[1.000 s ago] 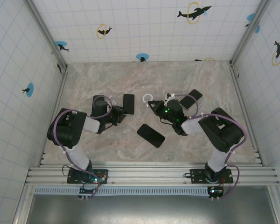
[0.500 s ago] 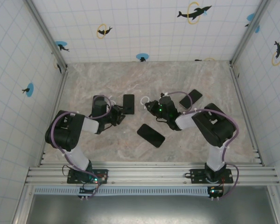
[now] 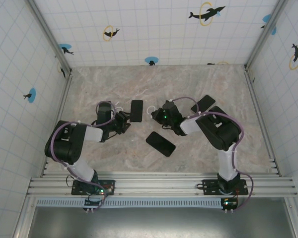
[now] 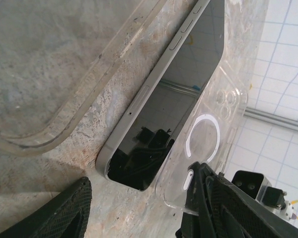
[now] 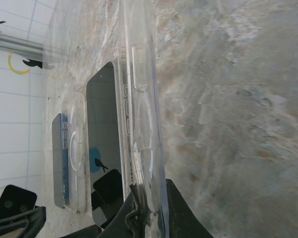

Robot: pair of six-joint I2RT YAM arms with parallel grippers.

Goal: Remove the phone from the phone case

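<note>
Your right arm (image 3: 213, 130) has swung left, carrying the clear phone case (image 5: 141, 124) toward the bare phone (image 3: 136, 110).
Your right gripper (image 5: 149, 214) is pinched shut on the case's edge. Your left gripper (image 4: 139, 218) stands spread, gripping nothing, just short of that phone, which lies flat on the marble table (image 3: 114, 84), the case just beside it.

You have no readable text, brand or number here: the phone (image 4: 188, 94) shows a dark screen, the case (image 4: 231, 106) just a plain white ring, the walls (image 3: 159, 29) only dolphin pictures.
</note>
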